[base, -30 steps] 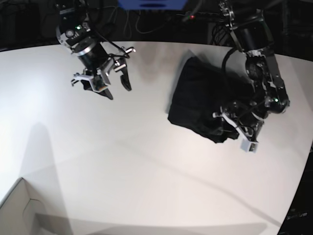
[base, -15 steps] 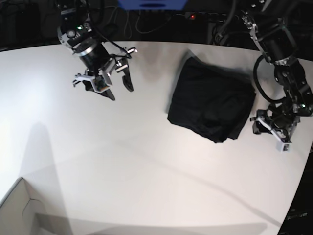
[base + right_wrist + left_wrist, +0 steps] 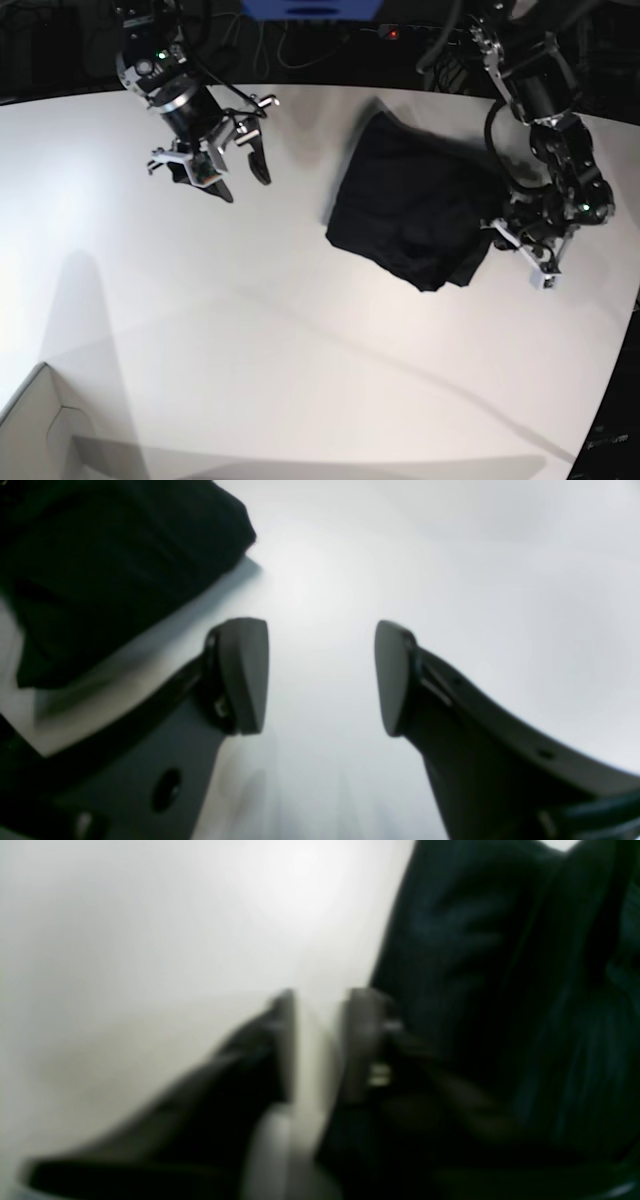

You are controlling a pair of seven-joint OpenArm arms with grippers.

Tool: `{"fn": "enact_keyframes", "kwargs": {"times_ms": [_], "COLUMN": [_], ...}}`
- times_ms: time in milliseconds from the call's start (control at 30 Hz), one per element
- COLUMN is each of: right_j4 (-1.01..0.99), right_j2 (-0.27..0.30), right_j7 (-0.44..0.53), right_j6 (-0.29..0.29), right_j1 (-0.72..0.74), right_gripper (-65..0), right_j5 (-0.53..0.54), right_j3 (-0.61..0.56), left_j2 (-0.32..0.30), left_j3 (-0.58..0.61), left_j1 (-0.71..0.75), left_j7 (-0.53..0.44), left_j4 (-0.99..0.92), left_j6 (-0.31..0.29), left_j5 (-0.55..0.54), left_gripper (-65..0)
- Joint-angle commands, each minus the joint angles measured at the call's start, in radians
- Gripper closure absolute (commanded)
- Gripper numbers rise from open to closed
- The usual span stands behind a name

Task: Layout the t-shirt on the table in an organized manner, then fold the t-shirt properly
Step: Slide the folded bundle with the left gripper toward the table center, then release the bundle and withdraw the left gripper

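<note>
L fingers [image 3: 320, 1040] nearly closed, maybe empty, beside t-shirt [image 3: 410, 215]; R fingers [image 3: 320, 677] open.

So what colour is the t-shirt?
Plain black. The t-shirt shows best in the base view.

The left wrist view is being blurred; the desk [image 3: 300, 330] is being brightly lit, with soft shadows cast.

Dark backdrop with cables [image 3: 300, 45] — pale cardboard box [image 3: 40, 430] at corner.
</note>
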Motion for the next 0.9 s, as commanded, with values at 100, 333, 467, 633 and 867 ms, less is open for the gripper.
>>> {"fn": "enact_keyframes", "kwargs": {"times_ms": [100, 333, 467, 633, 867], "right_j4": [0.022, 0.022, 0.022, 0.022, 0.016], "right_j2": [0.003, 0.005, 0.005, 0.005, 0.000], "right_j7": [0.027, 0.027, 0.027, 0.027, 0.027], "right_j6": [0.002, 0.002, 0.002, 0.002, 0.002], "right_j1": [-0.003, -0.021, -0.027, -0.042, -0.053], "right_gripper": [-30.7, -30.7, -30.7, -30.7, -30.7], "right_j5": [0.010, 0.010, 0.010, 0.010, 0.010], "right_j3": [0.004, 0.042, 0.083, 0.143, 0.209], "left_j2": [-0.005, -0.001, 0.045, 0.116, 0.184], "left_j3": [0.011, 0.211, 0.284, 0.358, 0.491], "left_j1": [-0.062, -0.128, -0.200, -0.282, -0.366], "left_j7": [0.007, -0.166, -0.192, -0.293, -0.353], "left_j4": [-0.088, -0.193, -0.312, -0.415, -0.455], "left_j6": [0.001, 0.001, 0.001, 0.001, 0.001], "left_j5": [0.007, 0.007, 0.004, 0.005, -0.001], "left_gripper": [-1.3, -1.6, -1.6, -1.6, -1.6]}}
